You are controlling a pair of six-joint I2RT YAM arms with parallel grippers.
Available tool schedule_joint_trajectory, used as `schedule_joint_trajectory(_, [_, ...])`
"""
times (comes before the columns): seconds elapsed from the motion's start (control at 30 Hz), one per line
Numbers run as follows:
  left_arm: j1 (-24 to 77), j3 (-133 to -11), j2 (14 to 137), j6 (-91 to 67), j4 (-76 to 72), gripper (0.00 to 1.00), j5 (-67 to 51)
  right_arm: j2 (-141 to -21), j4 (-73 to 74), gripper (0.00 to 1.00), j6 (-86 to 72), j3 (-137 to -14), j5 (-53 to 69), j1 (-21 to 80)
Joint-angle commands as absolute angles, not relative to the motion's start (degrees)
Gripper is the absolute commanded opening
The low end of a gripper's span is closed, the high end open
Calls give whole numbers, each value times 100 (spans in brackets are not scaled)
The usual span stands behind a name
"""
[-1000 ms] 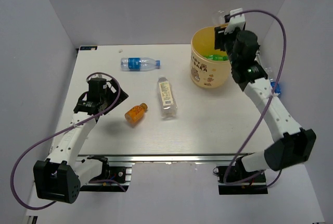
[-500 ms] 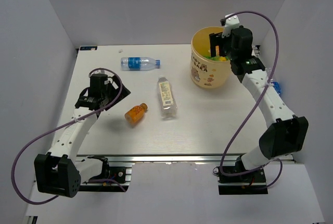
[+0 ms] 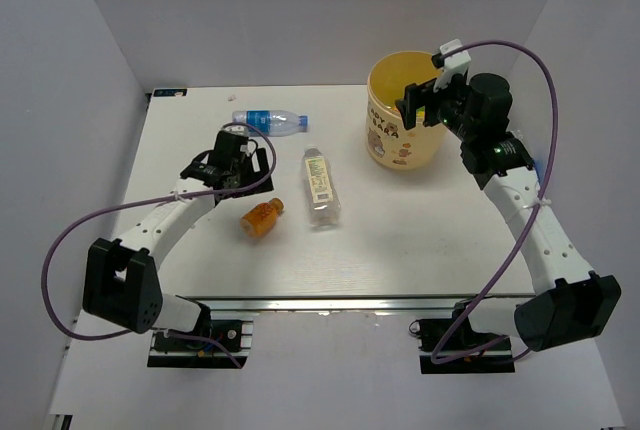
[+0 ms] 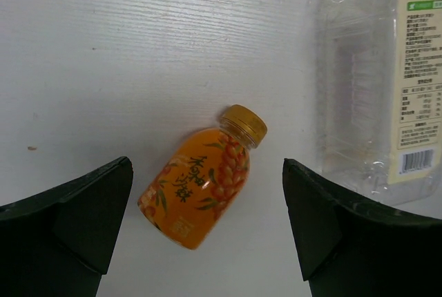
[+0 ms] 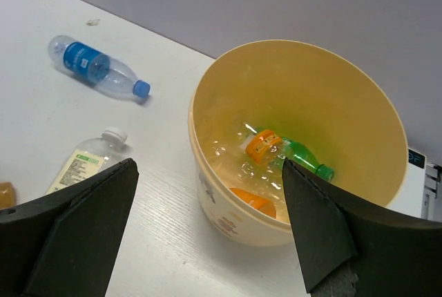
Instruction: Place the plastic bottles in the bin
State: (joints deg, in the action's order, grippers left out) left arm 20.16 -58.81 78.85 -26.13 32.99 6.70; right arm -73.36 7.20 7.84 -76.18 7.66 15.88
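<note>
The bin (image 3: 385,145), a pale-yellow bucket, stands at the back right. Inside it lie a green bottle (image 5: 304,155), two short orange bottles (image 5: 264,144) and a clear one (image 5: 228,157). My right gripper (image 3: 420,108) hovers open over the bin's near rim (image 5: 207,173), empty. On the table lie a short orange bottle (image 3: 262,218), a clear pale-label bottle (image 3: 320,186) and a blue-label bottle (image 3: 268,121). My left gripper (image 3: 225,172) hangs open above the orange bottle (image 4: 200,186), apart from it; the pale-label bottle (image 4: 376,83) lies to its right.
Grey walls close in the table on the left, back and right. A small blue object (image 3: 533,168) sits at the right edge behind my right arm. The blue-label bottle (image 5: 90,62) lies close to the back edge.
My right gripper opened over the bin and drew back a little toward the front. My left arm swung forward and right, from the left side to above the orange bottle.
</note>
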Motion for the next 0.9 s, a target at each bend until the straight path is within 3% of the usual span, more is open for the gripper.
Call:
schedule_joint_trajectory(0.0, [2057,-5862,8111,-2109,2946,98,554,-7128,642,89,747,-7497,1274,1582])
schedule_joint_trajectory(0.17, [2206,-5845,8832,-2258,3112,98,808,-6935,519,89,897,-7252,1468,1591])
schedule_joint_trajectory(0.27, [2241,-5617,8851,-2329,2620,98,126,-6899,474,89,896,-7198,1564,1591])
schedule_joint_trajectory(0.53, [2583,-4861,8604,-2680,2250,94,500,-6873,395,89,853,-7119,1574,1591])
schedule_joint_trajectory(0.63, [2794,-4825,8727,-2759,2355,71,729,-6742,387,89,791,-7049,1346,1591])
schedule_joint_trajectory(0.67, [2830,-4834,8754,-2786,2373,56,782,-6698,378,89,748,-6979,1266,1591])
schedule_joint_trajectory(0.77, [2830,-5035,8728,-2900,2618,32,931,-6400,378,89,449,-6769,828,1591])
schedule_joint_trajectory(0.87, [2830,-5509,8403,-3006,2987,22,1300,-5935,387,89,-182,-6400,20,1591])
